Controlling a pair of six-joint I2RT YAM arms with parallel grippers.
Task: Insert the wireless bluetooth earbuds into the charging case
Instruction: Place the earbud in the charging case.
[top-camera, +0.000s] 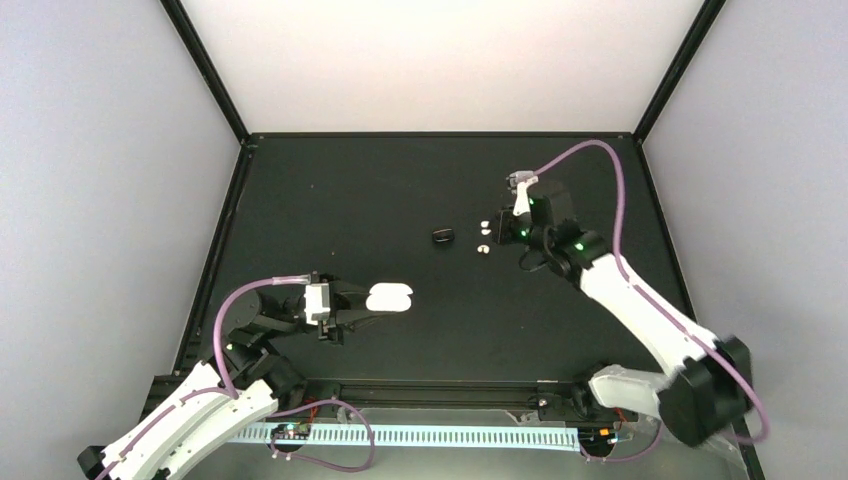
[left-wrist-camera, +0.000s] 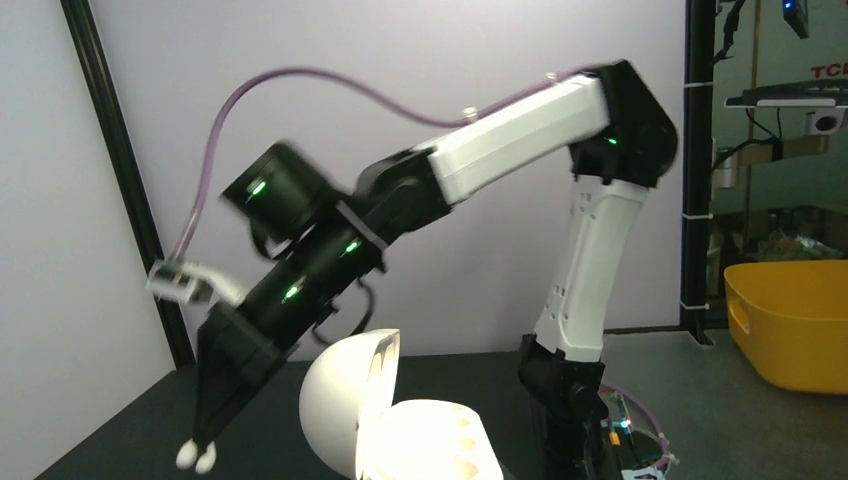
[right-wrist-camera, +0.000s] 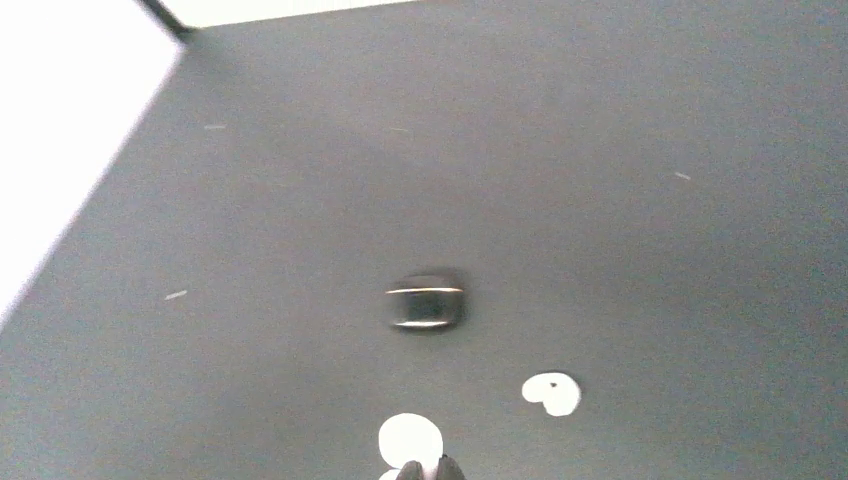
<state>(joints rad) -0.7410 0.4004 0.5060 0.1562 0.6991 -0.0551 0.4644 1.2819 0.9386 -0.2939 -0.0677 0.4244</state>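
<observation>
Glossy white pebble-shaped charging case (left-wrist-camera: 400, 440) fills the bottom of the left wrist view, its lid swung upright. From above, the left gripper (top-camera: 352, 302) has its black fingers clenched on the case's left end, at the front left of the black table top (top-camera: 330, 200). The right gripper (right-wrist-camera: 425, 470) has its tips pinched together, right against one tiny glossy white earbud (right-wrist-camera: 410, 438); whether it actually grips that bud cannot be told. A second white earbud (right-wrist-camera: 552, 393) lies just beside it, on the table and apart from the tips. Beyond both sits a small dark rounded case (right-wrist-camera: 425, 302), blurred. The buds lie right of the table's middle, well apart from the white case. A yellow plastic bin (left-wrist-camera: 790, 320) stands off the table.
</observation>
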